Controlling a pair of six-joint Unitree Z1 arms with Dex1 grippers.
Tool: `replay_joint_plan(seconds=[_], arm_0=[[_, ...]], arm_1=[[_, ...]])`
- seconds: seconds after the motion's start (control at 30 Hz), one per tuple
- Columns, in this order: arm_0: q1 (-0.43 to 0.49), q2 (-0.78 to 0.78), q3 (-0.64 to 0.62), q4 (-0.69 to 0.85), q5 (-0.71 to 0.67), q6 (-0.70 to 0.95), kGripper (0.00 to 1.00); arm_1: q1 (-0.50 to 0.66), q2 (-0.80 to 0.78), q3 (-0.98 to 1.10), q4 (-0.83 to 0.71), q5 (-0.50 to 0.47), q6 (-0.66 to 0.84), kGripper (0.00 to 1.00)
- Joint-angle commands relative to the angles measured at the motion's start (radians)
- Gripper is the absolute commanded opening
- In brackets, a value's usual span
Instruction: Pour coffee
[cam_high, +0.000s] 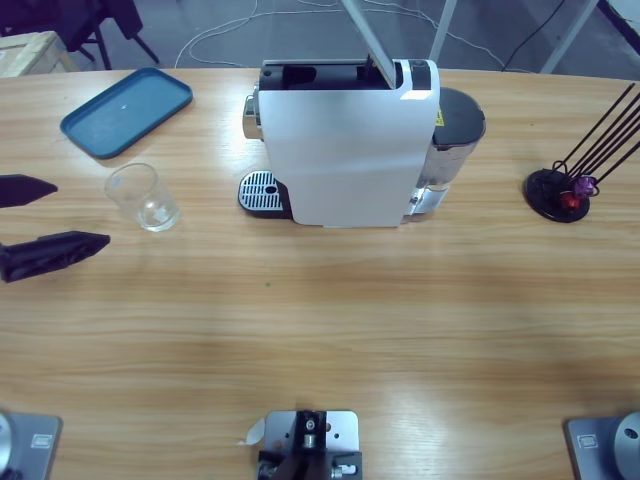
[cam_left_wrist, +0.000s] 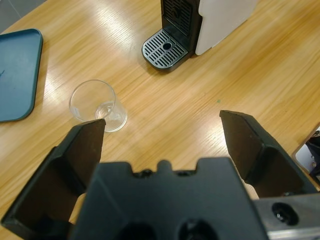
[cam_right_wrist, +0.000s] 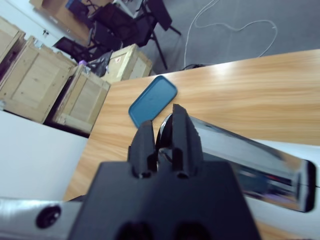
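Observation:
A white coffee machine (cam_high: 345, 150) stands mid-table, its grey drip grate (cam_high: 262, 190) facing left with nothing on it. An empty clear glass (cam_high: 145, 197) stands on the table left of the grate. My left gripper (cam_high: 80, 213) is open at the table's left edge, just left of the glass. In the left wrist view the glass (cam_left_wrist: 97, 105) sits beyond the left jaw of that gripper (cam_left_wrist: 162, 120), with the grate (cam_left_wrist: 165, 47) and the machine (cam_left_wrist: 215, 20) farther off. The chrome lever (cam_high: 368, 45) is raised. My right gripper (cam_right_wrist: 162, 117) is shut on the end of the lever (cam_right_wrist: 240, 155).
A blue tray (cam_high: 127, 110) lies at the back left, also in the wrist views (cam_left_wrist: 15, 75) (cam_right_wrist: 152, 100). A black capsule rack (cam_high: 565, 190) holding two capsules stands at the right. The machine's grey water tank (cam_high: 455, 130) is on its right side. Wooden crates (cam_right_wrist: 30, 80) stand beyond the table.

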Motion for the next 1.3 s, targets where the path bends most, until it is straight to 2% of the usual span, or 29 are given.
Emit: replay_joint_plan(seconds=[0.03, 0.53, 0.93, 1.17, 1.23, 1.27, 1.3], arm_0=[[0.007, -0.016, 0.040, 0.009, -0.008, -0.006, 1.000], [0.007, -0.024, 0.041, 0.013, -0.008, -0.011, 1.000], [0.007, -0.008, 0.050, 0.011, -0.008, -0.013, 1.000], [0.007, -0.004, 0.055, 0.011, -0.006, -0.014, 1.000], [0.007, -0.004, 0.055, 0.010, -0.004, -0.016, 1.000], [0.007, -0.004, 0.055, 0.009, -0.002, -0.016, 1.000], [0.007, -0.003, 0.055, 0.007, 0.001, -0.017, 1.000]], arm_1=[[-0.001, 0.183, 0.077, 0.014, 0.091, 0.014, 0.000], [-0.028, 0.270, 0.120, 0.024, 0.091, -0.021, 0.000], [-0.065, 0.385, -0.061, 0.292, 0.063, -0.050, 0.000], [-0.065, 0.418, -0.116, 0.357, 0.056, -0.056, 0.000], [-0.065, 0.380, -0.129, 0.350, 0.032, -0.110, 0.000], [-0.065, 0.351, -0.137, 0.350, 0.029, -0.190, 0.027], [-0.065, 0.319, -0.149, 0.354, 0.027, -0.269, 0.547]])
